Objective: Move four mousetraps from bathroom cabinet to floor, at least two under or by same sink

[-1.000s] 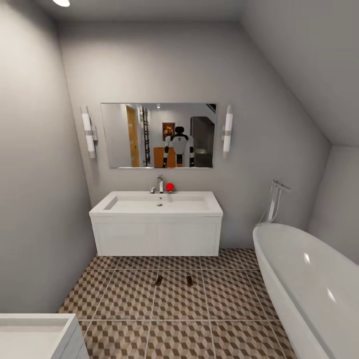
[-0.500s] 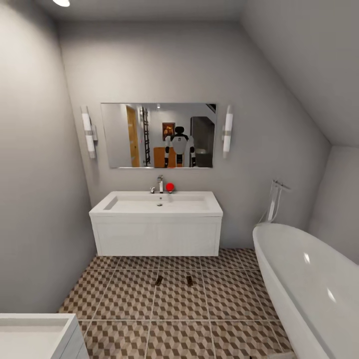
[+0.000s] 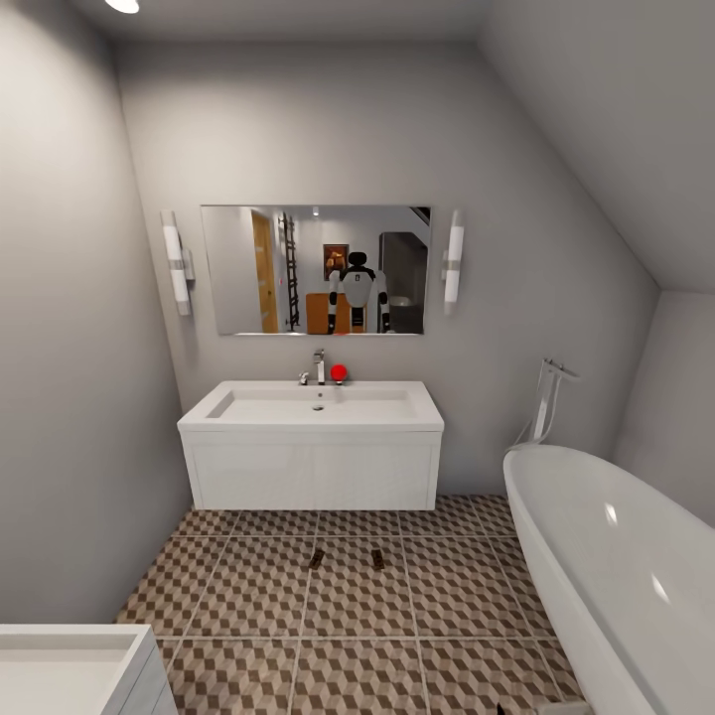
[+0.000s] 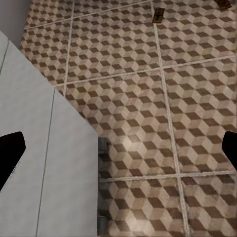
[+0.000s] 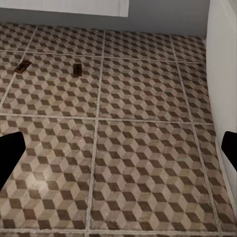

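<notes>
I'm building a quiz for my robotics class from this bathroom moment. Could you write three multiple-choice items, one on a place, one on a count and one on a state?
1. Where do the mousetraps lie?
A. in the bathtub
B. on the patterned floor in front of the wall sink
C. on the sink top

2. How many mousetraps show on the bathroom floor?
A. two
B. three
C. four

3. How do the left gripper and right gripper stand?
A. both shut on a mousetrap
B. one open, one holding
C. both open and empty

Answers:
1 B, both small brown boards rest on the tiles just before the wall sink, not in the bathtub.
2 A, the head view shows two side by side.
3 C, in each wrist view the dark fingertips sit far apart with nothing held between.
</notes>
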### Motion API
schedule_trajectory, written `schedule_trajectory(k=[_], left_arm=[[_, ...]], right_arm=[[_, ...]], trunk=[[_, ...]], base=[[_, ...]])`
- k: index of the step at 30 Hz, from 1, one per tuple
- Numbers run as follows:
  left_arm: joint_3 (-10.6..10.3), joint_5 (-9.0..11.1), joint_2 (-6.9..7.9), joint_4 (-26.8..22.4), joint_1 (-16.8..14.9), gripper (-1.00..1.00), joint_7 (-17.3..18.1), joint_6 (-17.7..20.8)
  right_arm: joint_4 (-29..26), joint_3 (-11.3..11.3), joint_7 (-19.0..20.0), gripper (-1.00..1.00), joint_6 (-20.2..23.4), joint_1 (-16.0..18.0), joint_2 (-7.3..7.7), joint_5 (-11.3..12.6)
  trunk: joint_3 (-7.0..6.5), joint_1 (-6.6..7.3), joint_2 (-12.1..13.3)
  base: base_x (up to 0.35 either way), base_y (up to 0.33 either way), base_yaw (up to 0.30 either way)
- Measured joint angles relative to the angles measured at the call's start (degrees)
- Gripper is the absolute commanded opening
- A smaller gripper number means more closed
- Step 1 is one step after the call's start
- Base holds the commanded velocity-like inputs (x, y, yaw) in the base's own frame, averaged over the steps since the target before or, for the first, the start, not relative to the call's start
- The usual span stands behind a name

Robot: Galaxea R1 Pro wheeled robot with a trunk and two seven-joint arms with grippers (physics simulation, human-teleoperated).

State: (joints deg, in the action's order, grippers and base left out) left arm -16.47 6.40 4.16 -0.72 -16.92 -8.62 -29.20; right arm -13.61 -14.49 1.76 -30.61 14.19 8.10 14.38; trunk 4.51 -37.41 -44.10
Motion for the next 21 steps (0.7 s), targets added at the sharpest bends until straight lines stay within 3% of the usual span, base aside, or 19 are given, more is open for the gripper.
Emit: schedule_trajectory(k=[21], left_arm=[[-0.1,0.0,-0.19,1.6,0.0,1.00,0.0,-1.9]], right_arm=[[0.3,0.0,-0.1,1.00,-0.5,0.0,-0.14,-0.1]], trunk=[[0.00,0.00,0.0]], base=[[0.000,0.000,0.000]])
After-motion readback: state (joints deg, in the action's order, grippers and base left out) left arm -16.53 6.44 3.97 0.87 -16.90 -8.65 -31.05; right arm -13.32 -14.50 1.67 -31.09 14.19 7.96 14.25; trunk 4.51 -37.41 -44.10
